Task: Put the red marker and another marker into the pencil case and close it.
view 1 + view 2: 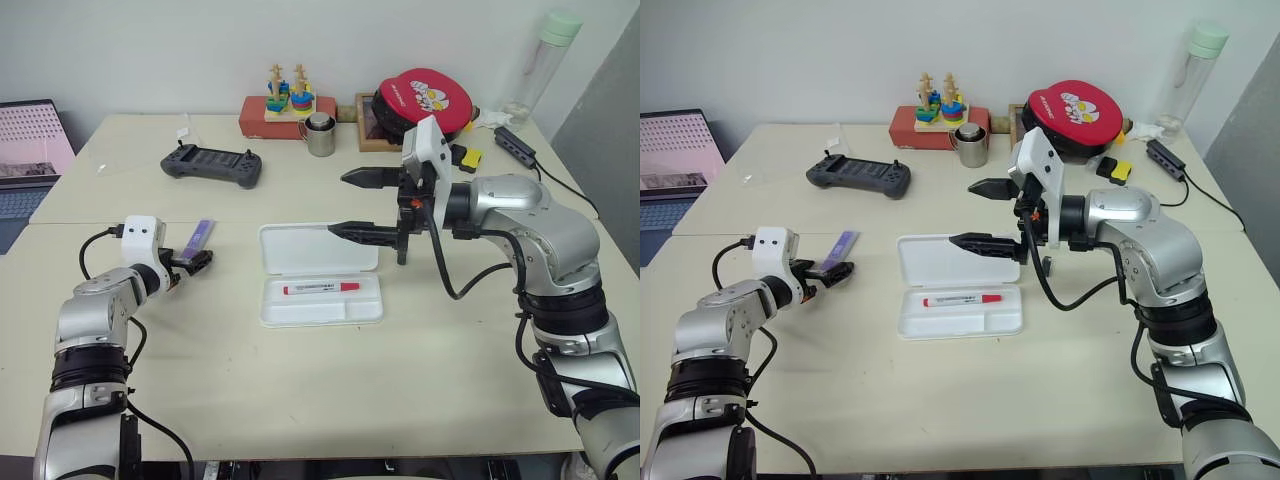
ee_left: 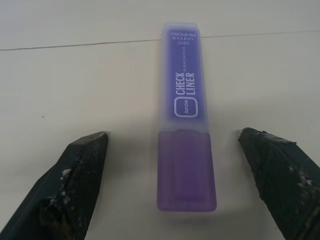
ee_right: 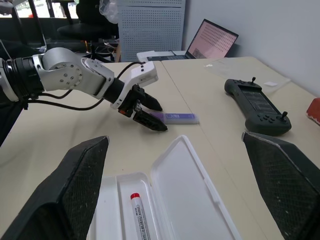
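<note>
Purple marker's point(image 2: 184, 120) "CHECK LINER" print legible between left end effector's point(image 2: 182, 175) fingertips.

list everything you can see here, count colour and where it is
pencil case: 1, white, lid open, table centre
red marker: 1, white with red cap, lying in the case tray
purple highlighter: 1, lilac, flat on the table left of the case, between the left end effector's fingers, not gripped
game controller: 1, dark grey, behind the highlighter
metal cup: 1, silver, table rear
stacking toy: 1, multicolour, on a red box at the rear
round pouch: 1, red, rear right
bottle: 1, clear with green cap, far right rear
laptop: 1, far left
left end effector: open, at the highlighter
right end effector: open, above the case lid
</note>
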Controlling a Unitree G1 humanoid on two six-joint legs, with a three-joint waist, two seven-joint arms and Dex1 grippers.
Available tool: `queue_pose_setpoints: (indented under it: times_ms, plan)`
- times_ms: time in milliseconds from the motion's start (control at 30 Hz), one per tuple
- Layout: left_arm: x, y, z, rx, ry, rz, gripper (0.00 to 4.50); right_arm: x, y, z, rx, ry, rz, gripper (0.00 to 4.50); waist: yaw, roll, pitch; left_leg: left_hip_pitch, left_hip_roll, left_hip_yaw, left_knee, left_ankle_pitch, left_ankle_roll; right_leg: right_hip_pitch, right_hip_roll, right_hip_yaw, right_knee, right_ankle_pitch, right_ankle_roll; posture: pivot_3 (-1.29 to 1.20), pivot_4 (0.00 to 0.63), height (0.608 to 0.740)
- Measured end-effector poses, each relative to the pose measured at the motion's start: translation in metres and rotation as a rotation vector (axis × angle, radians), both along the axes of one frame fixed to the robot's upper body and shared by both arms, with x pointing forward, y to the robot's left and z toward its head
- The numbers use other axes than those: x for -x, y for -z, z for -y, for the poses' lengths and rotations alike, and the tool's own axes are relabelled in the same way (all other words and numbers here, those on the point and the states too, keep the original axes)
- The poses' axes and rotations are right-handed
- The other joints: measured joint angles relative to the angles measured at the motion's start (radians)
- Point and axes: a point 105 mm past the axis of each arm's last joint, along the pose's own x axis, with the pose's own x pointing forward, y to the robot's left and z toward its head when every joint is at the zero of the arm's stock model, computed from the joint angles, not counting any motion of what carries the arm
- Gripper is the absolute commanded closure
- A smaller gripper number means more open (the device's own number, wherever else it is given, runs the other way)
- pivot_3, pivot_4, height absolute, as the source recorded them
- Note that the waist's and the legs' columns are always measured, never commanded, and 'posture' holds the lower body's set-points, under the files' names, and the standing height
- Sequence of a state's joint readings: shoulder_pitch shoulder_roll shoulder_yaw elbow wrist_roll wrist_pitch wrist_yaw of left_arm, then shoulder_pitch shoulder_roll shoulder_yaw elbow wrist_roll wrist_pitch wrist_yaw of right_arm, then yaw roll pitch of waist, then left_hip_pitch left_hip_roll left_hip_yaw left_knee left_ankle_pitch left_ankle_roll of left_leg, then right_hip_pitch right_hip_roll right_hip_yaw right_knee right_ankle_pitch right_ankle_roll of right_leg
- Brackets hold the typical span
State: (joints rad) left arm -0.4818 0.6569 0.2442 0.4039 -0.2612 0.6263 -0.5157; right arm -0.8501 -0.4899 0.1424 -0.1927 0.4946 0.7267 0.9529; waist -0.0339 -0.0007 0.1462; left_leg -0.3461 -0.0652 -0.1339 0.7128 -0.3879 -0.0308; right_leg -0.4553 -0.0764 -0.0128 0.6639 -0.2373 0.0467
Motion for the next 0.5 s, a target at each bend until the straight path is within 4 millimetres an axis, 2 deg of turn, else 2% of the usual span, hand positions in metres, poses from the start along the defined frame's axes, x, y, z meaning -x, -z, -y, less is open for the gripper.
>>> queue_pose_setpoints:
  times_ms: [33, 67, 167, 500]
  plan:
    - [0.0000, 0.0000, 0.0000, 0.000, 0.000, -0.003, 0.37, 0.0000, 0.0000, 0.0000, 0.000, 0.000, 0.000, 0.00, 0.000, 0.000, 0.000, 0.000, 0.000, 0.000, 0.000, 0.000, 0.000, 0.000, 0.000, 0.000, 0.000, 0.000, 0.000, 0.00, 0.150, 0.740]
    - [0.0000, 0.0000, -0.0003, -0.001, -0.001, -0.004, 0.43, 0.0000, 0.0000, 0.0000, 0.000, 0.000, 0.000, 0.00, 0.000, 0.000, 0.000, 0.000, 0.000, 0.000, 0.000, 0.000, 0.000, 0.000, 0.000, 0.000, 0.000, 0.000, 0.000, 0.00, 0.150, 0.740]
    - [0.0003, 0.0000, -0.0014, -0.007, -0.005, -0.006, 1.15, 0.0000, -0.0001, 0.0001, 0.000, 0.000, 0.000, 0.00, 0.000, 0.000, 0.000, 0.000, 0.000, 0.000, 0.000, 0.000, 0.000, 0.000, 0.000, 0.000, 0.000, 0.000, 0.000, 0.00, 0.150, 0.740]
    - [0.0002, 0.0001, -0.0022, -0.009, -0.012, -0.006, 3.08, 0.0000, -0.0002, 0.0001, -0.001, 0.000, 0.000, 0.00, 0.000, 0.000, 0.000, 0.000, 0.000, 0.000, 0.000, 0.000, 0.000, 0.000, 0.000, 0.000, 0.000, 0.000, 0.000, 0.00, 0.150, 0.740]
